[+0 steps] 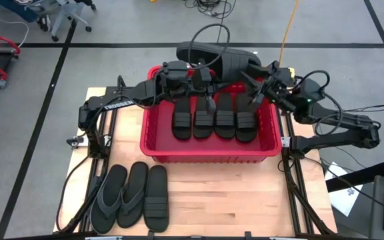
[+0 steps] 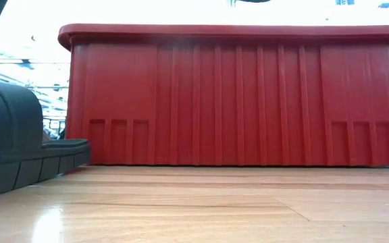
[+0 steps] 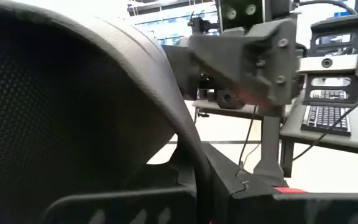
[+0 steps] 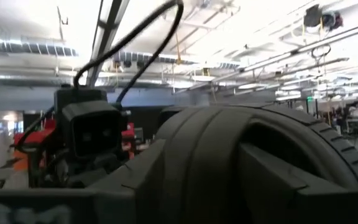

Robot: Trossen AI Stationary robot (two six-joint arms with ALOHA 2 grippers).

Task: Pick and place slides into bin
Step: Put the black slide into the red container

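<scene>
The red bin [image 1: 153,137] has four black slides [image 1: 215,117] lying side by side in it, and a fifth slide [image 1: 222,57] hangs over its far edge, pinched in the shut left gripper [image 1: 193,72] with the right gripper [image 1: 259,85] partly open around its other end.

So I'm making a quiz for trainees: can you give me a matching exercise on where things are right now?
Things:
1. large red plastic bin
2. four black ribbed-band slides
3. two black thong-strap slides
4. single black rubber slide

Places:
A. on the wooden table, front-left corner
B. raised over the bin's far rim
C. middle of the table
D. side by side inside the bin

Pairs: 1-C, 2-D, 3-A, 4-B
</scene>
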